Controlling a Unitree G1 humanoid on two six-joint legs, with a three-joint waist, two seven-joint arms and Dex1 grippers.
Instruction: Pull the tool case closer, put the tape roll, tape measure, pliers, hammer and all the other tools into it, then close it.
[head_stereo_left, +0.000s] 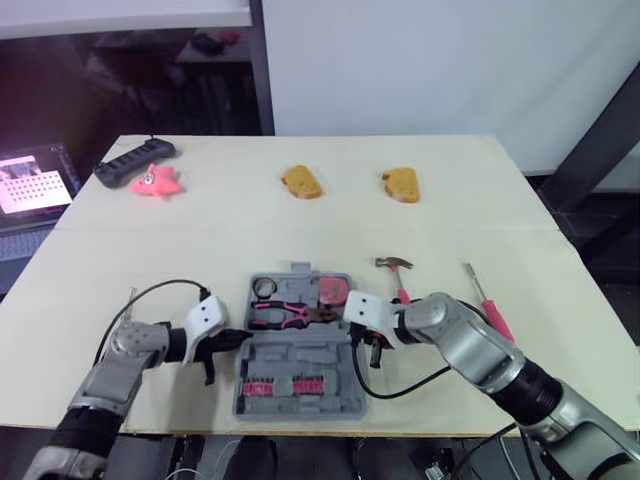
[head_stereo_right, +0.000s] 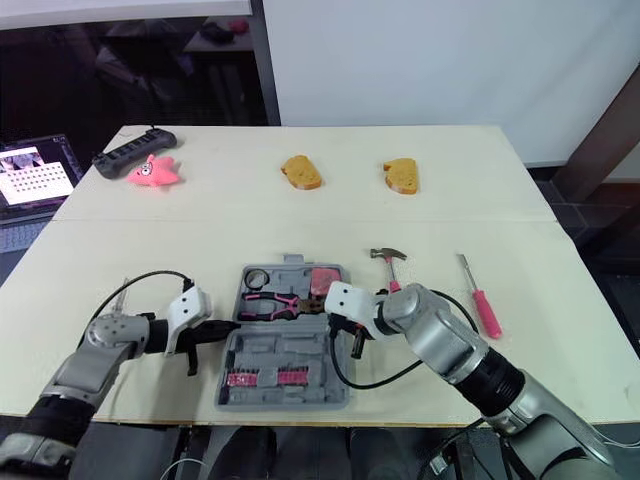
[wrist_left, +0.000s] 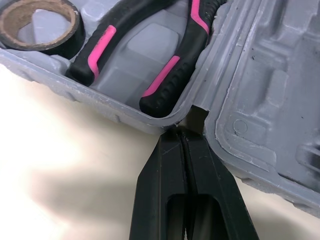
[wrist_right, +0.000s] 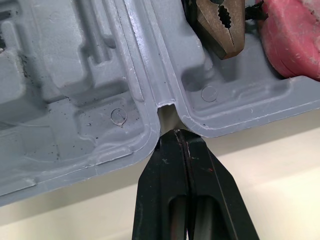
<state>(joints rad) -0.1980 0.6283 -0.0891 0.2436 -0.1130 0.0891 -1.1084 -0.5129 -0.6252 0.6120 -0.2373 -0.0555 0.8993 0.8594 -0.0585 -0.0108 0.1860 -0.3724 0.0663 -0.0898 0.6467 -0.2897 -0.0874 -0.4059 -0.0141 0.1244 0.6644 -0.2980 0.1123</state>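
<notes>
The case (head_stereo_left: 300, 355) lies open near the front edge of the tabletop (head_stereo_left: 200, 240), its two halves flat with the hinge running left to right. The far half holds the tape roll (head_stereo_left: 264, 288) at its left end, the pliers (head_stereo_left: 285, 316) across the middle and the pink tape measure (head_stereo_left: 333, 290) at its right end. The near half carries a row of bits (head_stereo_left: 285, 385).

The left tool (wrist_left: 182, 132) has its fingers pressed together, gripping nothing, with its tip at the hinge notch on the case's left side. The right tool (wrist_right: 179, 134) is likewise closed and empty, with its tip at the notch on the right side.

The hammer (head_stereo_left: 396, 270) lies just right of the case, and the screwdriver (head_stereo_left: 488, 305) lies farther right. Well beyond are two bread slices (head_stereo_left: 301, 182), a pink toy (head_stereo_left: 155, 182) and a power strip (head_stereo_left: 135, 162).
</notes>
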